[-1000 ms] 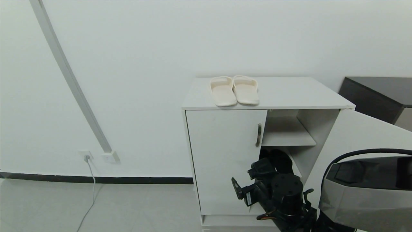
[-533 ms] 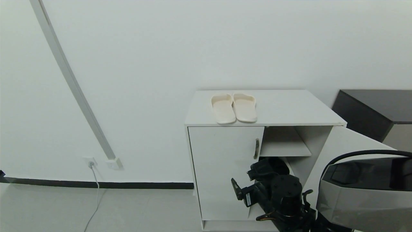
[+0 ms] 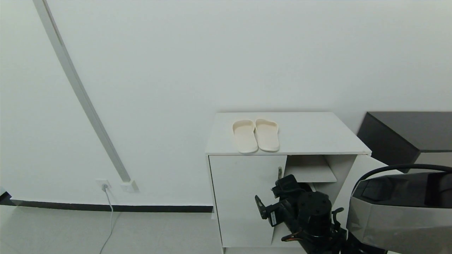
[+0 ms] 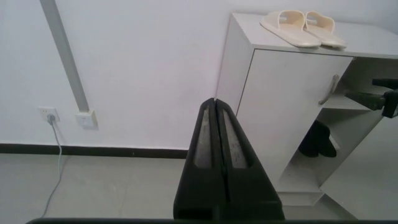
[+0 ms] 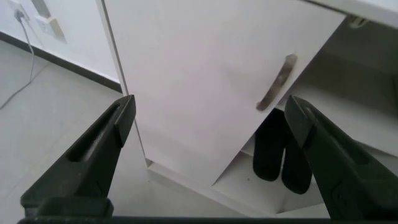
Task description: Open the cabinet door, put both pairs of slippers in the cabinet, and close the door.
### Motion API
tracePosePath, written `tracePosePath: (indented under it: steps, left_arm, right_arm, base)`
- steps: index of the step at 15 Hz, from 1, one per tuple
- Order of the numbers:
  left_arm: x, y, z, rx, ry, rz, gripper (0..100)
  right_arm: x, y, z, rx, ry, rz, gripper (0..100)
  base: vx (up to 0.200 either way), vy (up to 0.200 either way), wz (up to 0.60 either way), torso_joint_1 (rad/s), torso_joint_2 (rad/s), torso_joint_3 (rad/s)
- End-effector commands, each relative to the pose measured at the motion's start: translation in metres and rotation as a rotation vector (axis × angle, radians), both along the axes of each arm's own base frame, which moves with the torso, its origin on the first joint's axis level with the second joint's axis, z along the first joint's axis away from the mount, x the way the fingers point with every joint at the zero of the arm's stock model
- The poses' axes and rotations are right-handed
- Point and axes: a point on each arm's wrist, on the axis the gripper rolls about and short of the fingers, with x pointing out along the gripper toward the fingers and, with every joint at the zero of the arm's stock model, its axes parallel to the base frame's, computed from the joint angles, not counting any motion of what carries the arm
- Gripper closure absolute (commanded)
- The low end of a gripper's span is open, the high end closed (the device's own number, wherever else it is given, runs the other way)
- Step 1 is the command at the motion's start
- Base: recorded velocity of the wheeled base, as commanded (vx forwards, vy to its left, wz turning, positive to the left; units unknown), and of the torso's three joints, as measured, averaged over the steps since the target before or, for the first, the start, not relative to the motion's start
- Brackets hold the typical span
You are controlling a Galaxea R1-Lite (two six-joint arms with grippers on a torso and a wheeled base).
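The whole head view has shifted over the last second. The cabinet (image 3: 317,134) now sits lower and smaller in it, so the camera has moved, not the furniture. That likely means the robot is drawing back from the lower compartment to go for the second pair. At far left, a grey conduit (image 3: 77,88) slants down the white wall to a socket (image 3: 103,184). The left gripper (image 4: 217,149) hangs well apart from the cabinet, its two fingers pressed together on nothing. The cabinet's left door (image 3: 243,197) is closed. The cream slippers (image 3: 256,135) lie side by side on top, above that door, their toes toward the wall — smooth, moulded, open-toed slides, not yet put away. The right gripper (image 5: 210,109) is in front of the door handle (image 5: 277,81), its fingers spread wide and holding nothing. Past the handle, the black slippers (image 5: 283,149) stand on end, side by side, in the lower compartment under a shelf (image 3: 309,169). The right door (image 3: 367,165) stands open — so one pair is stored, and the other pair and the closing remain.
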Motion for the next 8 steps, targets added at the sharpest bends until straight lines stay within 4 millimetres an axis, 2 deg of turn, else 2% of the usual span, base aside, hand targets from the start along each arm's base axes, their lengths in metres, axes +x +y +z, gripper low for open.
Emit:
tracePosePath:
  steps: [1,5,8]
  left_arm:
    - [0.0,0.0,0.0,0.0,0.001,0.0,100]
    - [0.0,0.0,0.0,0.0,0.001,0.0,100]
    - [0.0,0.0,0.0,0.0,0.001,0.0,100]
  right_arm:
    - [0.001,-0.001,-0.005,-0.014,0.008,-0.004,0]
    - [0.003,0.002,-0.013,-0.072,-0.029,0.008,0]
    - [0.005,0.004,-0.003,-0.041,-0.056,0.006,0]
  base:
    - [0.0,0.0,0.0,0.188,-0.4,-0.222]
    - [0.0,0.0,0.0,0.038,-0.08,-0.043]
    - [0.0,0.0,0.0,0.0,0.0,0.0]
